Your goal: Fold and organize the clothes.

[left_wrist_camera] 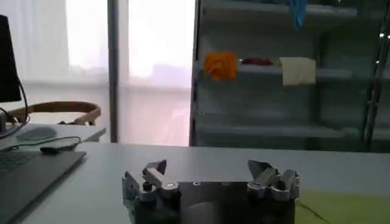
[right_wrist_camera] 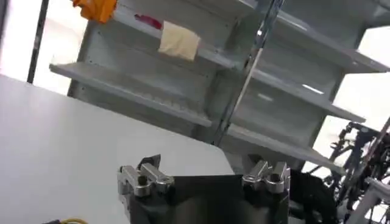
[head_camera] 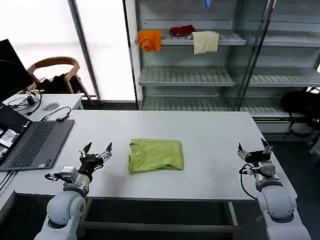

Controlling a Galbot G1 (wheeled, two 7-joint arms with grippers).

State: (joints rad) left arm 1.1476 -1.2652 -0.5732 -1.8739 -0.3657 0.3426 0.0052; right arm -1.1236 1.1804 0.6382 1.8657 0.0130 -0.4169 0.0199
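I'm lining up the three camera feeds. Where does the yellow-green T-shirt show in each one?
Head view: folded yellow-green T-shirt at table centre, between the left gripper and right gripper.
Left wrist view: a strip at the frame's lower right corner.
Right wrist view: not in it.
Shared landmark: cream cloth on the shelf.

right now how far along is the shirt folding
Done, by the look of it: the T-shirt lies on the table as a compact folded rectangle, collar toward the left gripper. In hand: nothing; the left gripper is open just beside the shirt, and the right gripper is open near the table's right edge, well apart from it. Left: perhaps only tidying or moving the folded shirt.
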